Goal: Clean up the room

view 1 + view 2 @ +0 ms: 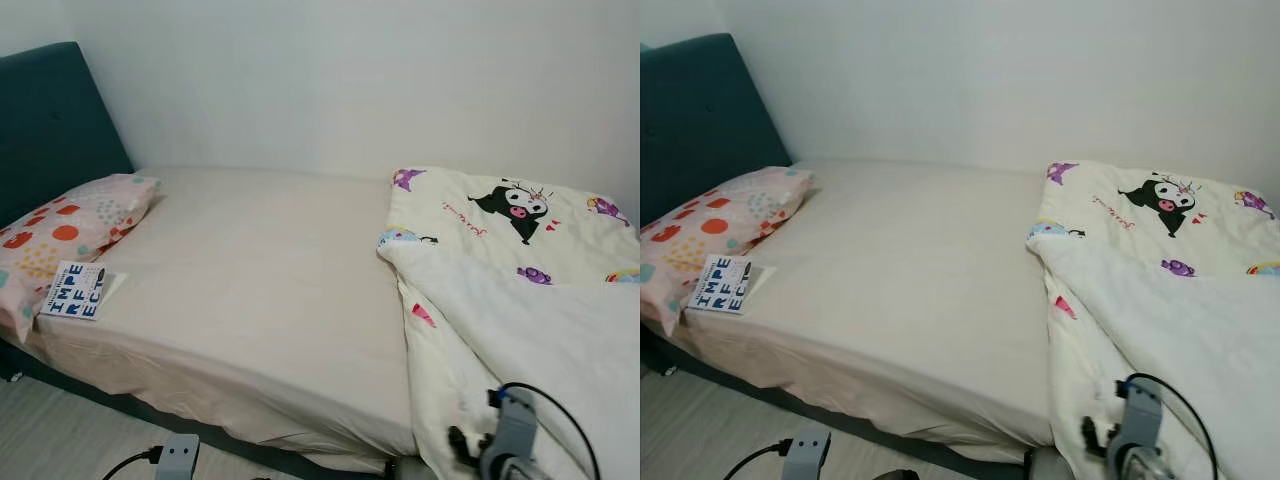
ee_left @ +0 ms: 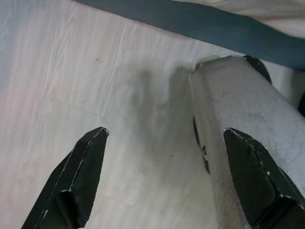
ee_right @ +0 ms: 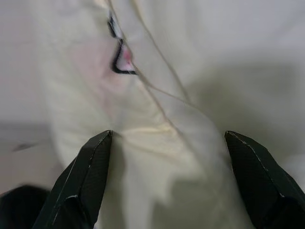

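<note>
A cream duvet (image 1: 520, 300) printed with cartoon figures lies bunched on the right part of the bed, folded back on itself and hanging over the front edge. My right gripper (image 3: 167, 176) is open, its fingers spread wide just in front of the hanging duvet fold (image 3: 152, 109). The right wrist (image 1: 510, 435) shows low at the duvet's front edge. My left gripper (image 2: 167, 176) is open and points down at the wooden floor (image 2: 71, 71) beside the bed base. A book (image 1: 73, 291) lies by the patterned pillow (image 1: 65, 230).
The bed's bare beige sheet (image 1: 260, 270) stretches from pillow to duvet. A dark teal headboard (image 1: 50, 120) stands at the left, a white wall behind. The teal bed frame (image 2: 214, 26) runs along the floor. My own grey leg (image 2: 243, 124) is next to the left gripper.
</note>
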Controlling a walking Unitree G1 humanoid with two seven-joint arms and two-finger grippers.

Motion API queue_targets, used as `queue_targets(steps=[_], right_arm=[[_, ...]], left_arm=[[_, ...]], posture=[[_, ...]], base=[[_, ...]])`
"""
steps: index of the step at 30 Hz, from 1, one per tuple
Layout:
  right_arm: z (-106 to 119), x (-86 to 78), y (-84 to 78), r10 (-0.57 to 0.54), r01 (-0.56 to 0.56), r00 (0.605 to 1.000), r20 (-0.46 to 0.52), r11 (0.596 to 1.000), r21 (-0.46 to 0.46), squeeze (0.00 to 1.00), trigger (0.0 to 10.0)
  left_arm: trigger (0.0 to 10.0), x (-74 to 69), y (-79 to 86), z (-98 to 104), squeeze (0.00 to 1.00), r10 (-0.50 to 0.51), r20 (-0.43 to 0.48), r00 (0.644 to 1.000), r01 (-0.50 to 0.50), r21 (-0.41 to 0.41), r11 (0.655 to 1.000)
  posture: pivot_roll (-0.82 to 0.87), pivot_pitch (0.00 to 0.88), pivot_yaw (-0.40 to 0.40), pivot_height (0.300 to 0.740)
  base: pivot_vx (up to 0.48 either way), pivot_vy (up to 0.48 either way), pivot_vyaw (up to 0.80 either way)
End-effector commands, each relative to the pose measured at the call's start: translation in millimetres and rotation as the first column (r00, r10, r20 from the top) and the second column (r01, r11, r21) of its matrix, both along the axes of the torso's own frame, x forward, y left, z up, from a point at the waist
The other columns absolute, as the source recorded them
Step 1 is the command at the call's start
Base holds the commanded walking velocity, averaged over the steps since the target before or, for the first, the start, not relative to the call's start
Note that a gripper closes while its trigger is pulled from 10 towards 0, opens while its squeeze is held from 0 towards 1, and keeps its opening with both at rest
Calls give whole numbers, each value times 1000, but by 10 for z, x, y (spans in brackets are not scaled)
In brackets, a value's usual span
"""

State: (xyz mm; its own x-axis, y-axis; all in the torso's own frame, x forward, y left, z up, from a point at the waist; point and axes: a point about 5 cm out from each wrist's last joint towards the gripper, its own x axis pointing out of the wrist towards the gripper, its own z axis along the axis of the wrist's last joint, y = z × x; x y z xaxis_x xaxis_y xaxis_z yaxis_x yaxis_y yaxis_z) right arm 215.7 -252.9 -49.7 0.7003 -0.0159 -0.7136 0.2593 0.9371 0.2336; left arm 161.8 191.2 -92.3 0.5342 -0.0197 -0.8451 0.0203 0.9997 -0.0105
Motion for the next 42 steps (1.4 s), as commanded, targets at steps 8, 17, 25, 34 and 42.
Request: queue_targets(steps=[8,17,25,34,42], right_arm=[[-2,60,185,-45,34,997,65,986,162,0,10000],[209,388,475,2,-90,971,238,929,359,0,10000],[180,287,972,431,-507,862,267,744,435,0,10000],[115,130,872,570,-607,791,222,685,403,0,10000],[313,435,561,241,-350,915,322,873,341,0,10000]], left_arm=[[10000,-85,100,-22,0,-24,-39,999,25,27,999],[10000,-96,96,-28,0,-31,-44,999,32,29,999],[10000,-107,49,-39,0,-34,-47,998,35,20,999],[10000,-127,16,-52,0,-45,-57,997,46,17,999],[10000,-78,-32,-42,0,-48,-56,997,49,12,999]], posture=[[-112,21,78,605],[-113,16,75,605],[-117,14,68,605],[-134,11,69,605],[-155,0,70,605]], base=[[0,0,0],[0,0,0],[0,0,0],[0,0,0],[0,0,0]])
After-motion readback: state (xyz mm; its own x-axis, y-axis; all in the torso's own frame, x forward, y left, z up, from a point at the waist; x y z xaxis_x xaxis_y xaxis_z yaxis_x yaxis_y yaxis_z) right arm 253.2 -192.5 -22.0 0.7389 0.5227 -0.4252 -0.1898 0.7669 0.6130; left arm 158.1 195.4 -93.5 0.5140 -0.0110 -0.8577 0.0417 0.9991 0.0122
